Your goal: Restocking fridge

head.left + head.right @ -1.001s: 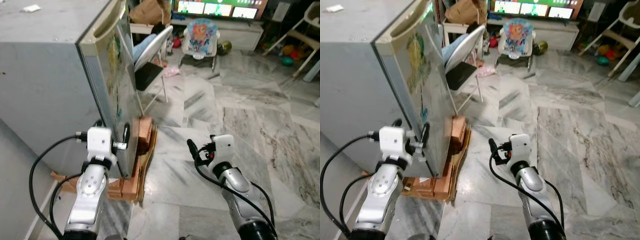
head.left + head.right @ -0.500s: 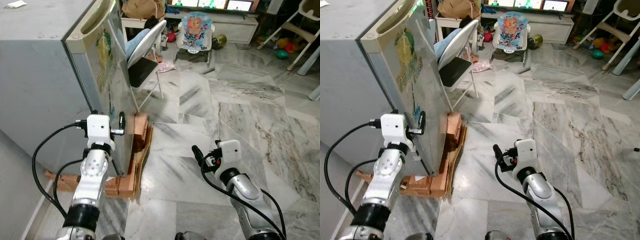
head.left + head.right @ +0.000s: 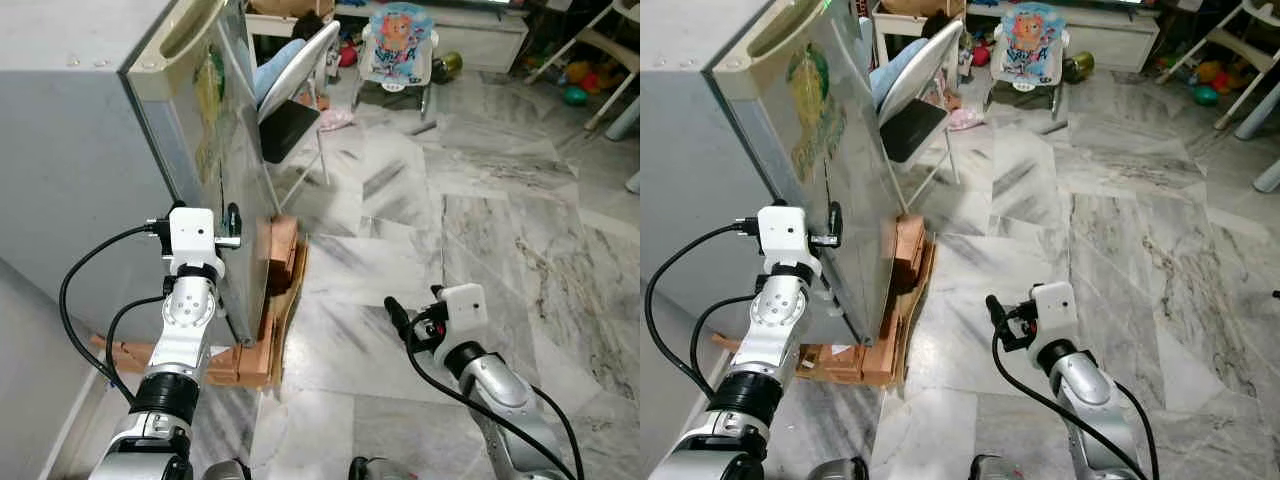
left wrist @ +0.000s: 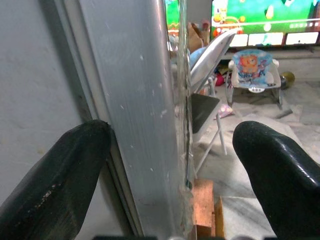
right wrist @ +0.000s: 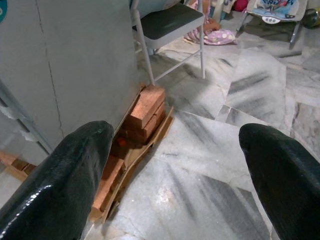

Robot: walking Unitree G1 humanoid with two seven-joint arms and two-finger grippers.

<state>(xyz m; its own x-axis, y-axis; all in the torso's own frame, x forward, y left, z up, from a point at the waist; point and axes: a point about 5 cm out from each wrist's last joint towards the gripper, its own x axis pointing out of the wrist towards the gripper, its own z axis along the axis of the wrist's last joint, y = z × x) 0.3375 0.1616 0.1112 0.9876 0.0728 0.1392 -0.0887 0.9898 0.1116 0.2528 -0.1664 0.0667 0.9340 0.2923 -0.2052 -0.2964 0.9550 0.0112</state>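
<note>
The restocking is at its very start, judging by how things lie: the grey fridge point(image 3: 90, 150) stands on stacked bricks point(image 3: 270, 290) and cardboard, its door point(image 3: 835, 170) shut or nearly so, and no food or drink to go inside can be seen anywhere near the robot. The left gripper point(image 4: 172, 170) is raised to the door's free edge, fingers spread wide apart and straddling that edge, one black finger point(image 4: 55, 185) on the side wall of the cabinet and the other out past the door's front face; it grips nothing yet, and whether the pads touch the metal cannot be told. The right gripper point(image 5: 175, 165) hangs low over the marble floor point(image 3: 480, 220), well apart from the fridge, its fingers also spread and empty, pointed toward the bricks at the base. Beyond the fridge stand a folding chair point(image 3: 915, 110) and a baby bouncer point(image 3: 398, 60). What is left seems to be almost everything: pulling the door open, fetching the goods, placing them on the shelves, and closing up.
</note>
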